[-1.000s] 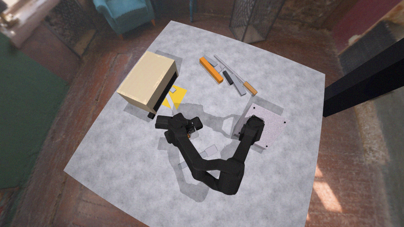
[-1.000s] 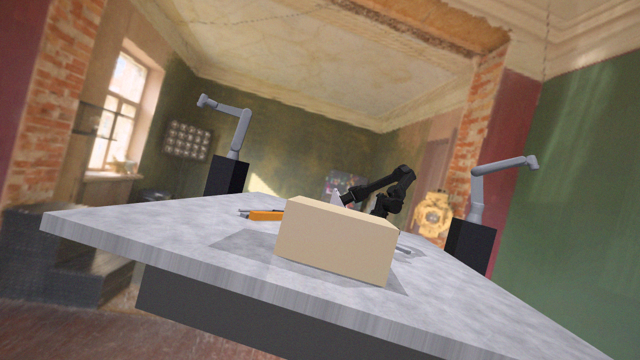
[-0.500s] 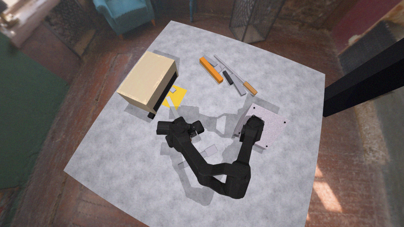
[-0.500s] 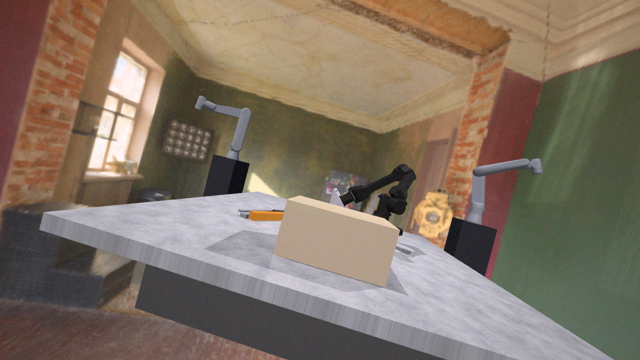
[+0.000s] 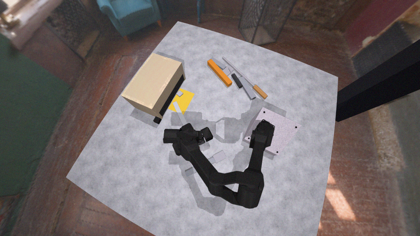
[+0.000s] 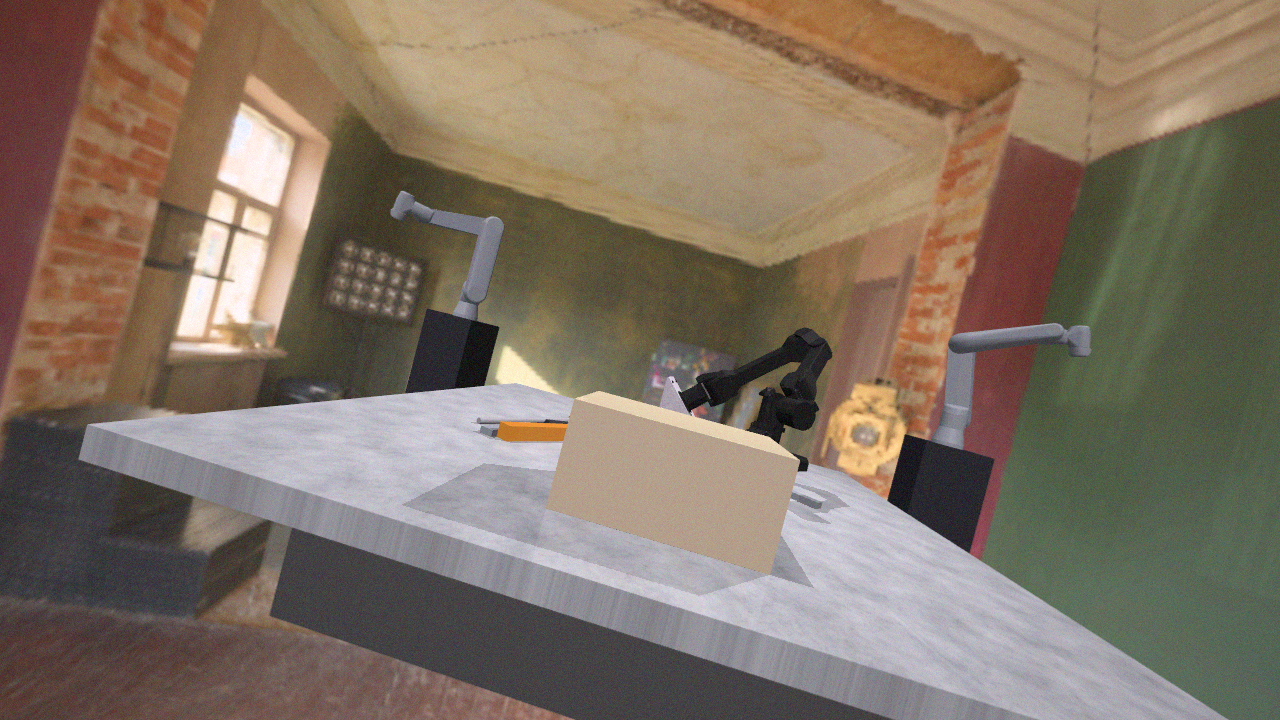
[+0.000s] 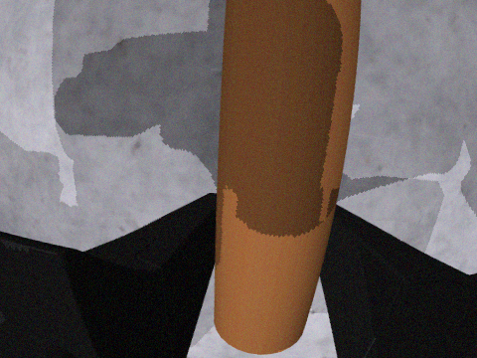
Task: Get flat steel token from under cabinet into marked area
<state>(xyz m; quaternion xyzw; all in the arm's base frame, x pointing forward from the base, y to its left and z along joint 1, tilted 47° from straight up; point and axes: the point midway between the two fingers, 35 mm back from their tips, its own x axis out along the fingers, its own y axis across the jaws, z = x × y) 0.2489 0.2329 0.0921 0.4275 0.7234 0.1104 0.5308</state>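
Observation:
The steel token (image 5: pixel 179 93), a small grey square, lies at the cabinet-side edge of the yellow marked area (image 5: pixel 187 99); I cannot tell whether it is wholly inside. The beige cabinet (image 5: pixel 154 79) (image 6: pixel 671 483) stands beside it, its dark slotted side towards the area. My gripper (image 5: pixel 190 135) (image 7: pixel 269 211) is shut on the orange-brown handle (image 7: pixel 278 149) of a long flat tool. The tool's pale blade (image 5: pixel 179 112) reaches over the yellow area, its tip short of the token with a gap between. The fingertips are hidden under the arm in the top view.
An orange bar (image 5: pixel 219 73), a grey bar (image 5: pixel 247 88), a black handle (image 5: pixel 236 80) and a wooden-handled rod (image 5: pixel 260 91) lie at the back. A flat pale tool (image 5: pixel 219 156) lies partly under the arm. A pinkish block (image 5: pixel 283 126) stands right, near the arm.

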